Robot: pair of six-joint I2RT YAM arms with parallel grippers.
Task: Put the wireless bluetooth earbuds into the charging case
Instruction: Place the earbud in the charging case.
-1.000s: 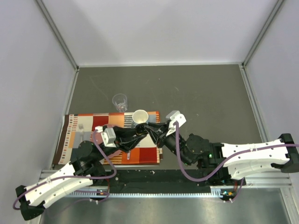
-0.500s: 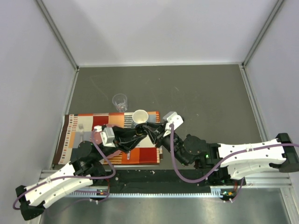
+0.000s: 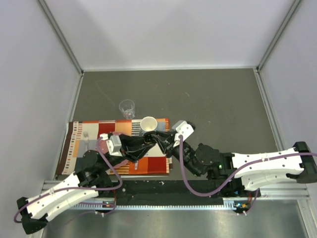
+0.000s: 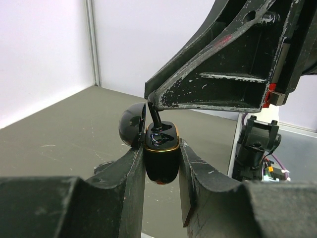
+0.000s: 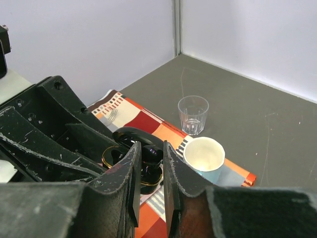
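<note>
My left gripper (image 4: 161,148) is shut on the charging case (image 4: 161,161), a glossy black oval with a gold rim. It holds the case upright with the lid (image 4: 132,127) swung open. My right gripper (image 5: 151,148) is shut on one black earbud (image 5: 152,153) directly over the case's open top. In the left wrist view the earbud's stem (image 4: 155,120) hangs from the right fingertips (image 4: 163,99) and reaches into a case socket. In the top view both grippers (image 3: 152,141) meet above the placemat. The other earbuds are out of view.
A striped orange and red placemat (image 3: 89,144) lies under the grippers, with a fork (image 3: 85,141) on its left part. A white mug (image 3: 148,124) stands just behind the grippers, and a clear glass (image 3: 127,107) behind that. Grey walls enclose the table.
My right arm has barely moved, keeping the earbud at the case. The left arm and case have stayed still.
</note>
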